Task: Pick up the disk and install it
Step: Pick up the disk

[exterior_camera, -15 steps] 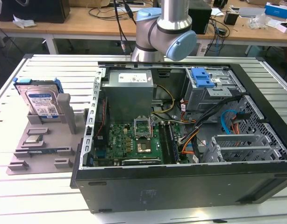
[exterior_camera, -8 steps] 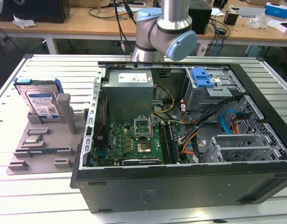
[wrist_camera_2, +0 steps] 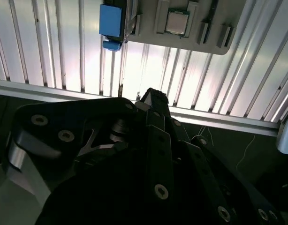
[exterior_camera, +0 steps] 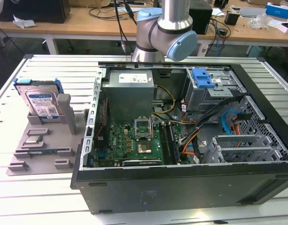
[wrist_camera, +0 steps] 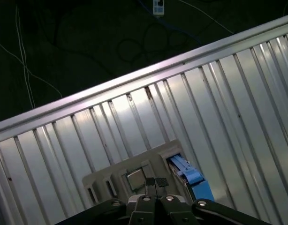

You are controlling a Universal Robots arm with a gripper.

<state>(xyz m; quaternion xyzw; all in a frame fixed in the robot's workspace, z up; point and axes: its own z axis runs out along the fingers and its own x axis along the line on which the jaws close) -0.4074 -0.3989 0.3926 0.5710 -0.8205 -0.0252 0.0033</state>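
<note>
Because the black gripper (wrist_camera: 156, 182) is closed, empty, we should open it squarely above the flat silver-metal, blue-railed disk (exterior_camera: 41, 101).

Slatted aluminium table (exterior_camera: 55, 70): grey parts tray (exterior_camera: 41, 159) at exterior view's left, open computer case (exterior_camera: 181, 187) beside it.

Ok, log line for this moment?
gripper: shut, empty, above slatted metal table | silver rectangular hard drive with blue rail: upright in grey slotted holder, not picked
</note>
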